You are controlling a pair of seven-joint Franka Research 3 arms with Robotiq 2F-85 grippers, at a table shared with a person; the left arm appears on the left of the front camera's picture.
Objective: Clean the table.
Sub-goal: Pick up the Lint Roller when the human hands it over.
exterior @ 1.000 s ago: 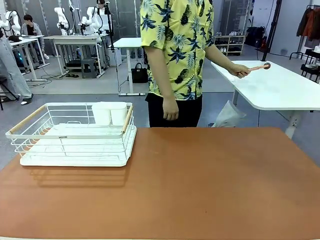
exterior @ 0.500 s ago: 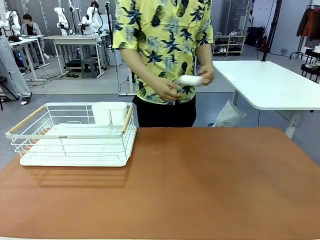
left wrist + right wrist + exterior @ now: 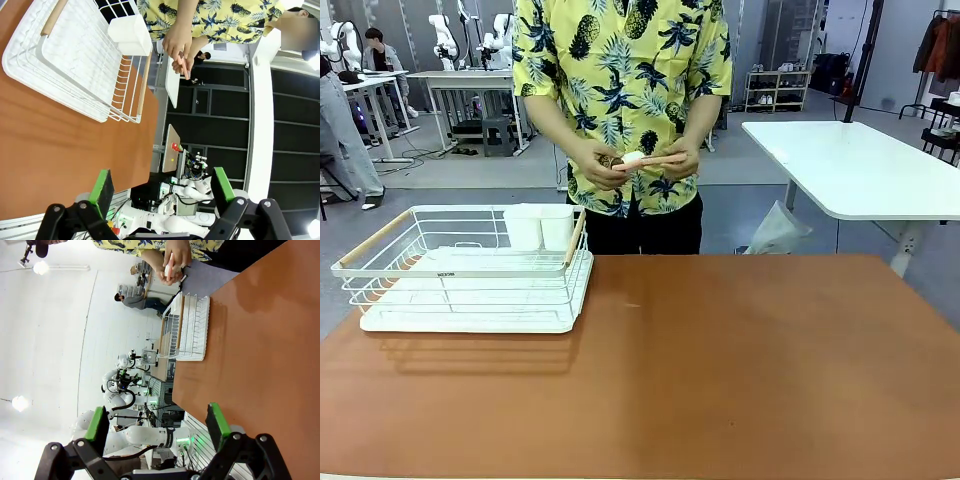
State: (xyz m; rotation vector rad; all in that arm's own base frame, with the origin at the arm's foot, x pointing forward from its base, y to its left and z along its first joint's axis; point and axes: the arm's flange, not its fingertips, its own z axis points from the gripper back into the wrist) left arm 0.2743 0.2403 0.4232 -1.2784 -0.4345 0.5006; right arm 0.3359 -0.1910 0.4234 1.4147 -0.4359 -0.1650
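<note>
The table point(image 3: 740, 370) has a bare reddish-brown top. At its far edge stands a person in a yellow patterned shirt, both hands point(image 3: 640, 160) at the waist around a wooden spoon and a small white object. In the left wrist view my left gripper point(image 3: 162, 187) is open above the table point(image 3: 60, 145), nothing between its green pads. My right gripper point(image 3: 156, 422) is also open and holds nothing, off the table point(image 3: 260, 340) near its edge. The person's hands point(image 3: 180, 47) point(image 3: 172, 262) appear far off in both wrist views.
A white wire dish rack point(image 3: 470, 270) with wooden handles and a white cup holder point(image 3: 540, 226) sits on the table's far left. It also appears as the rack point(image 3: 75, 55) and the rack point(image 3: 192, 330). A white table point(image 3: 860, 170) stands behind on the right.
The person took the wooden spoon from the white table on the right, stepped left and turned to face my table, and now holds the spoon with a white object in both hands.
</note>
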